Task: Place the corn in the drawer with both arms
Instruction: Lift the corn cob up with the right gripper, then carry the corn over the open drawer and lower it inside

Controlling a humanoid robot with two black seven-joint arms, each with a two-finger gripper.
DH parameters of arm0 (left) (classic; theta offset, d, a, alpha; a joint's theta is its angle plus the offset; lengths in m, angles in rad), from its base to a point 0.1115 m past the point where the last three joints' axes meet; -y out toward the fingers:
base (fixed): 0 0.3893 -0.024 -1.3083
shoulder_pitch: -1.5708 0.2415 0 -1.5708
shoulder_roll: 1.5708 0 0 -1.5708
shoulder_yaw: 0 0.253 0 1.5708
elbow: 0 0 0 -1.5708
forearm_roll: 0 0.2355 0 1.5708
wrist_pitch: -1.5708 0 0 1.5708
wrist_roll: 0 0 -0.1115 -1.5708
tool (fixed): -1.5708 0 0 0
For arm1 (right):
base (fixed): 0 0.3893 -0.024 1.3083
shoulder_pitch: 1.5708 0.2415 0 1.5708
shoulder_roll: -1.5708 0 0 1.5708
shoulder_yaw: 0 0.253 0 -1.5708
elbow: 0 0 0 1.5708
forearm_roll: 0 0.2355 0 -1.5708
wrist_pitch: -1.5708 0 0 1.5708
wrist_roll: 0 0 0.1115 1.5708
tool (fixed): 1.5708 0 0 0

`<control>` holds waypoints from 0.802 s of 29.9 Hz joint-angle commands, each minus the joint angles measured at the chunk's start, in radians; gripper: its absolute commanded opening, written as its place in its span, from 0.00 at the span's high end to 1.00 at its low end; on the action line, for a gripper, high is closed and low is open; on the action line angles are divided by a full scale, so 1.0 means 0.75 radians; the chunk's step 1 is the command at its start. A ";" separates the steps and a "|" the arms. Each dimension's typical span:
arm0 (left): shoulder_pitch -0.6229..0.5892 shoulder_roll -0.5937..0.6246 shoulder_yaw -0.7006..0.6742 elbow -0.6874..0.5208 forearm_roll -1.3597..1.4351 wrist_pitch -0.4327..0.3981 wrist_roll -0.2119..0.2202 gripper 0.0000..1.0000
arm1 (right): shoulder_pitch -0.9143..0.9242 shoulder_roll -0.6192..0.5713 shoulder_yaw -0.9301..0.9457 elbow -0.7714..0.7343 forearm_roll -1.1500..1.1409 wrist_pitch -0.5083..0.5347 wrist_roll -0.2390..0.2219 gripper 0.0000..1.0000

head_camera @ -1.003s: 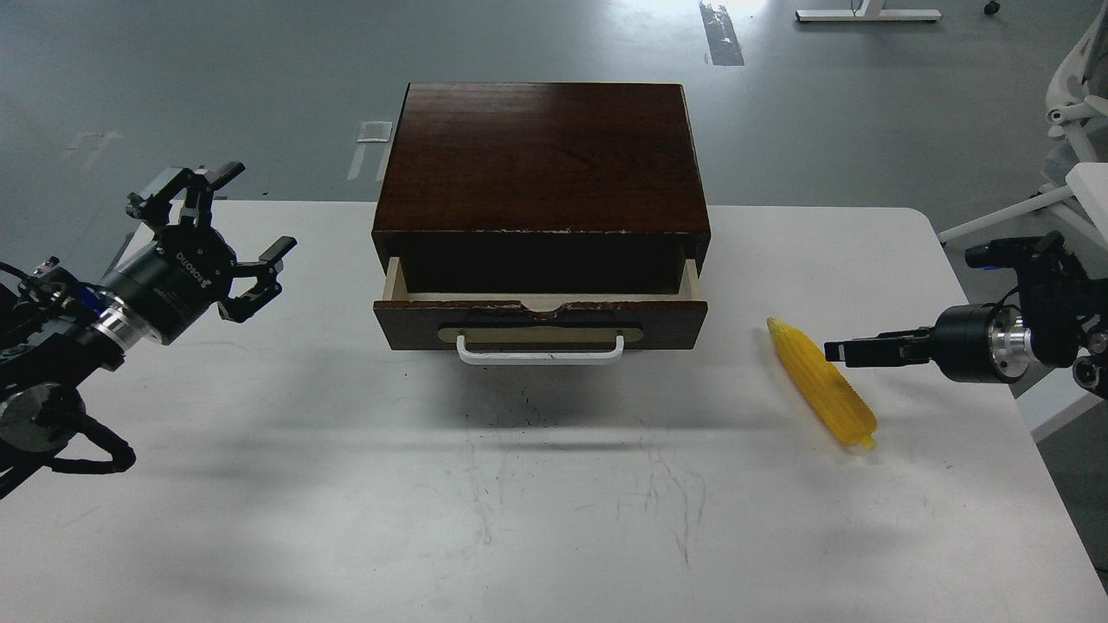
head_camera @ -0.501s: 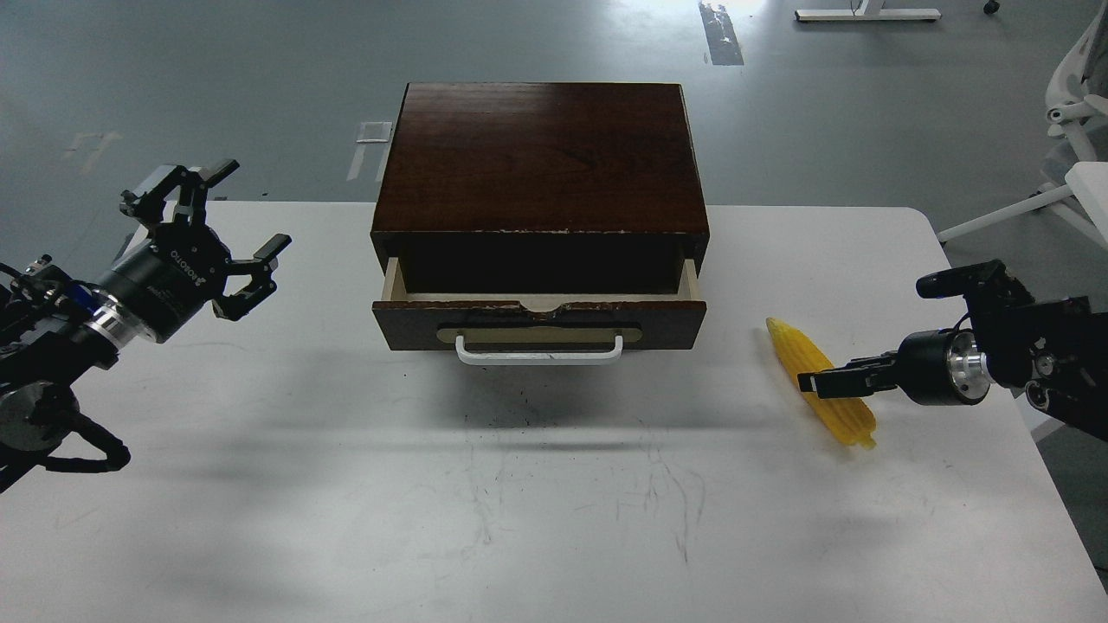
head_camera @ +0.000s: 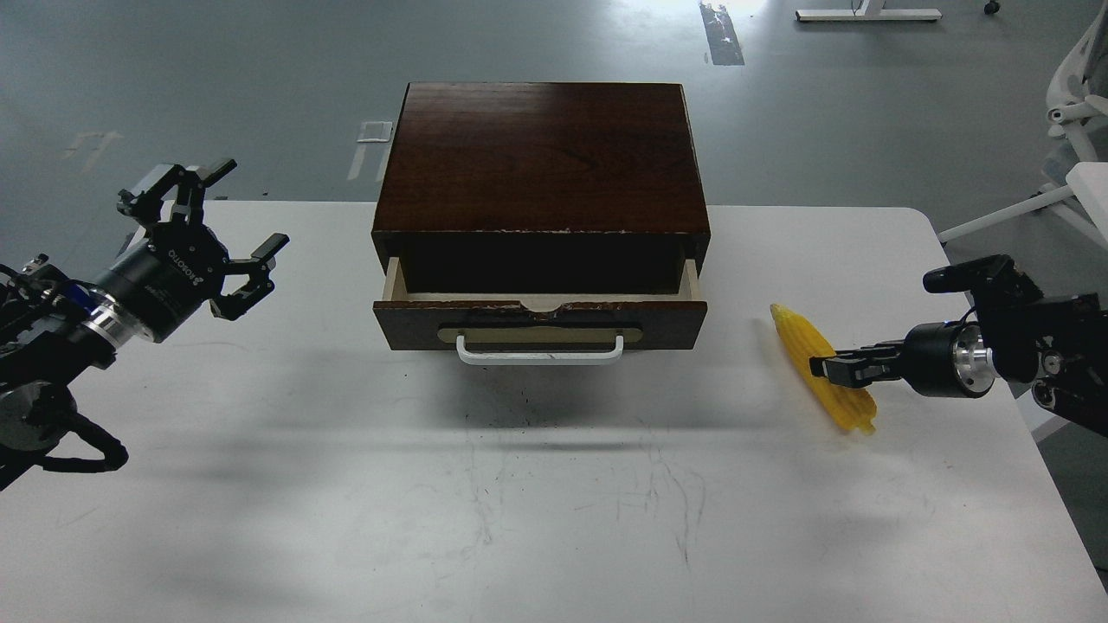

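The yellow corn (head_camera: 801, 339) lies slanted at the right of the white table (head_camera: 519, 502), to the right of the box. My right gripper (head_camera: 833, 369) comes in from the right and is closed around the corn's middle; the cob looks raised slightly off the table. The drawer (head_camera: 541, 322), dark brown with a white bar handle (head_camera: 538, 350), is pulled partly out of the dark wooden box (head_camera: 541, 156). Its inside is in shadow. My left gripper (head_camera: 221, 221) is open and empty, held above the table's left side, well apart from the drawer.
The box stands at the table's back centre. The table's right edge is close behind my right arm (head_camera: 1030, 350). A white chair (head_camera: 1073, 112) stands on the floor at the far right. The floor beyond is grey.
My right gripper moved left and down onto the corn and closed on it; the corn has shifted slightly up. My left gripper drifted a little to the left, still open.
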 commanded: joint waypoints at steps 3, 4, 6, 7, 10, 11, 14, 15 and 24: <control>-0.002 0.003 -0.002 0.000 0.000 0.000 0.000 0.01 | 0.221 -0.059 0.001 0.084 0.003 0.000 0.000 0.87; -0.002 0.003 -0.006 0.000 0.000 0.000 0.000 0.01 | 0.300 -0.068 -0.001 0.107 0.003 0.002 0.000 0.87; -0.002 0.003 -0.014 0.000 0.002 0.000 0.000 0.01 | 0.382 -0.068 -0.003 0.121 0.003 0.006 0.000 0.86; -0.002 0.003 -0.018 -0.002 0.002 0.000 0.000 0.01 | 0.458 -0.068 -0.003 0.134 0.005 0.010 0.000 0.86; -0.004 0.007 -0.020 -0.002 0.002 0.000 0.000 0.01 | 0.640 -0.045 -0.033 0.176 0.001 0.014 0.000 0.84; -0.004 0.007 -0.020 -0.002 0.002 0.000 0.000 0.01 | 0.677 -0.031 -0.052 0.189 0.001 0.014 0.000 0.84; -0.006 0.009 -0.020 -0.002 0.002 0.000 0.000 0.01 | 0.869 0.085 -0.178 0.272 -0.005 0.014 0.000 0.83; -0.006 0.009 -0.020 -0.004 0.002 0.000 0.000 0.01 | 0.904 0.104 -0.201 0.287 -0.005 0.014 0.000 0.83; -0.006 0.060 -0.022 -0.016 0.002 0.000 0.000 0.01 | 1.123 0.456 -0.305 0.336 -0.050 0.006 0.000 0.83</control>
